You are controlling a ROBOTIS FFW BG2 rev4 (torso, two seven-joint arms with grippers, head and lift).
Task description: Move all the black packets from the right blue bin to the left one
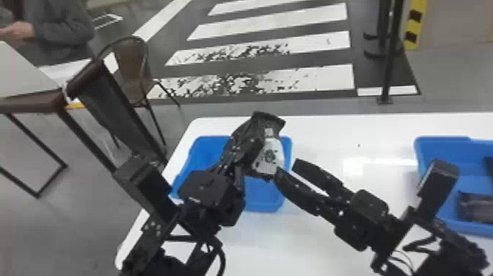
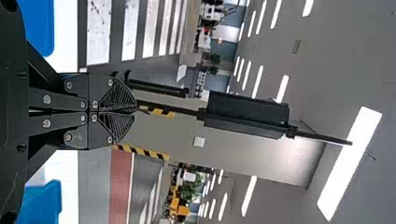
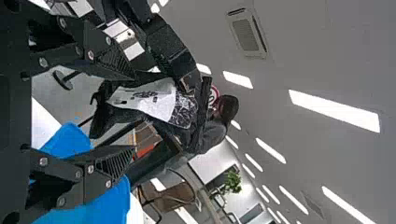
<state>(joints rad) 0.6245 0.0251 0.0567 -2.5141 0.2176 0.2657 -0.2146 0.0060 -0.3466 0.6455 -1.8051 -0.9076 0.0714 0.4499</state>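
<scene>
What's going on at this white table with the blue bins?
A robot is moving goods across. Its left gripper holds a black packet with a whitish label over the left blue bin. The right gripper is open, close beside that packet. Dark packets lie in the right blue bin, so the job isn't finished.

Black packet (image 1: 270, 156) over left bin (image 1: 264, 196)

Left bin (image 1: 266, 200) and right bin (image 1: 440, 142) are blue, the worktop (image 1: 293, 249) white, one packet (image 1: 269, 158) black with a white panel, the dark floor (image 1: 311, 58) white-striped.
</scene>
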